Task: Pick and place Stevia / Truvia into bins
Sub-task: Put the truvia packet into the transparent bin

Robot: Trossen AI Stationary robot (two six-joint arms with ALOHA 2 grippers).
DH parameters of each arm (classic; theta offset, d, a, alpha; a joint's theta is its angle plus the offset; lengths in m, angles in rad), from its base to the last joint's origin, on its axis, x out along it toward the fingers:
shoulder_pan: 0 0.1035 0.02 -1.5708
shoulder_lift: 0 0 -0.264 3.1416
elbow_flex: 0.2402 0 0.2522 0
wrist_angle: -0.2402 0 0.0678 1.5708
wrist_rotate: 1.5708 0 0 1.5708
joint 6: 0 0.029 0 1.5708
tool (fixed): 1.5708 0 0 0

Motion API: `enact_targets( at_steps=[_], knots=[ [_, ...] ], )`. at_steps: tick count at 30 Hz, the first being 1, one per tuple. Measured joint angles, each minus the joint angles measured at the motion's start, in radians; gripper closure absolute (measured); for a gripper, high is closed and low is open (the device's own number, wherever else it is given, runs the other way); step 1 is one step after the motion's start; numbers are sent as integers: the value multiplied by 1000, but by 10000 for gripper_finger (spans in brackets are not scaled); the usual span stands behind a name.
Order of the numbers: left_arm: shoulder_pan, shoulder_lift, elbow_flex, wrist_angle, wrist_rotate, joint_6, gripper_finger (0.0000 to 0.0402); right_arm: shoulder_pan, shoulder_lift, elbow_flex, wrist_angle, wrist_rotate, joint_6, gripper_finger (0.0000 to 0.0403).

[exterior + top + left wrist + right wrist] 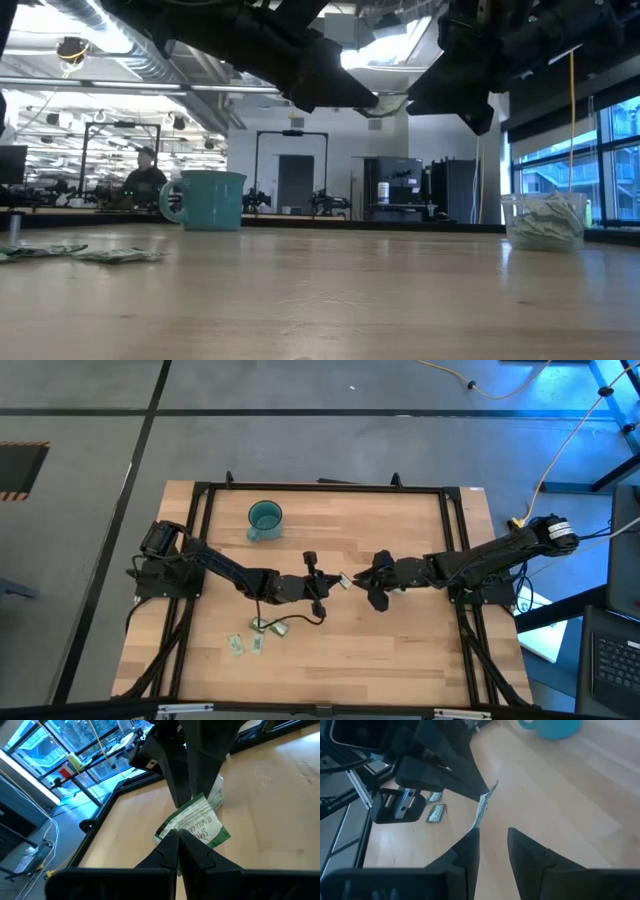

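A green-and-white Stevia sachet (195, 822) hangs in mid-air over the table's middle, with my left gripper (178, 837) shut on it. My right gripper (492, 845) faces it from the table's right, open. The sachet's free end (476, 822) stands just before one of its fingertips (471, 840); I cannot tell whether they touch. The teal cup (265, 518) stands at the far left of the table. The clear cup (545, 220) holds several sachets. More sachets (257, 645) lie flat near the front left. My left gripper pinches one end of the sachet (181, 831) between its two fingertips. The fingers come nearly level from the table's left. The sachet sticks out beyond them toward my right gripper, lifted clear of the table, and shows edge-on in the right wrist view.
A black frame (455, 540) runs along the table's edges. A dark cable (290, 622) loops in the air by my left arm. Bare wood lies between the two grippers and the near edge. A person (145, 180) sits in the room beyond the table.
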Motion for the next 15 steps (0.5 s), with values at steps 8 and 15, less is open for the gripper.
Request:
enact_targets(
  at_steps=[8,15],
  knots=[
    [0,0,0,-10,4,1,397,0,0,0,44,0,-28,298],
    [0,0,0,-14,0,2,399,-18,0,0,50,0,-23,298]
  ],
)
